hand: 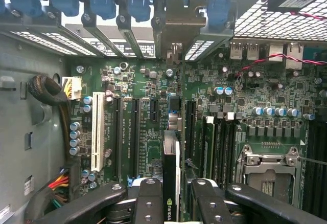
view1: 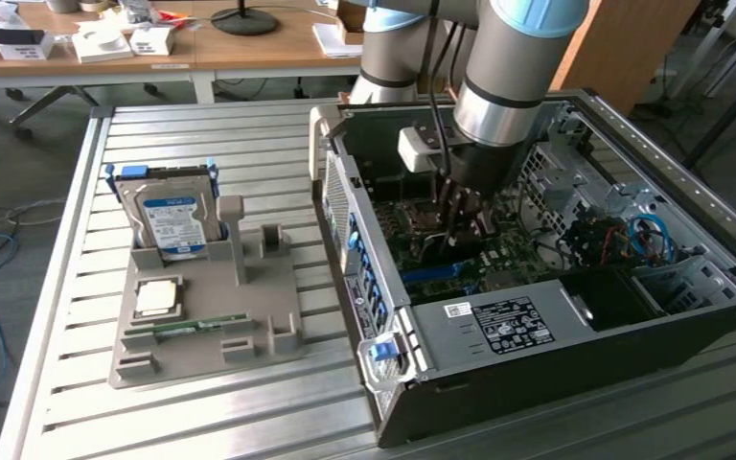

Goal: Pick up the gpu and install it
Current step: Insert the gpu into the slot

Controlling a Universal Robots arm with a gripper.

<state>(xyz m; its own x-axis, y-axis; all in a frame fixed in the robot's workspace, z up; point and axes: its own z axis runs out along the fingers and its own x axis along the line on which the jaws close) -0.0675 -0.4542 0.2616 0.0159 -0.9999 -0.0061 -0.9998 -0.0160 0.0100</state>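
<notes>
I've got my gripper point(view1: 460, 222) down inside the open computer case point(view1: 598, 316), and the hard drive point(view1: 170, 218) stands in the grey holder point(view1: 202, 321) outside. From the wrist, my fingers point(hand: 148, 203) are clamped on the gpu point(hand: 170, 162), which sits edge-on above the green motherboard point(hand: 143, 132) and its slots.

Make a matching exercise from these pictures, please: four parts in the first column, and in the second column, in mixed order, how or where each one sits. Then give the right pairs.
Column one
1. gpu
2. hard drive
3. memory stick
4. chip

Column two
A. stands upright in the grey holder
B. square, lies flat in the holder
C. held by the gripper inside the case
D. long and green, lies flat in the holder

Pairs: 1-C, 2-A, 3-D, 4-B
</notes>
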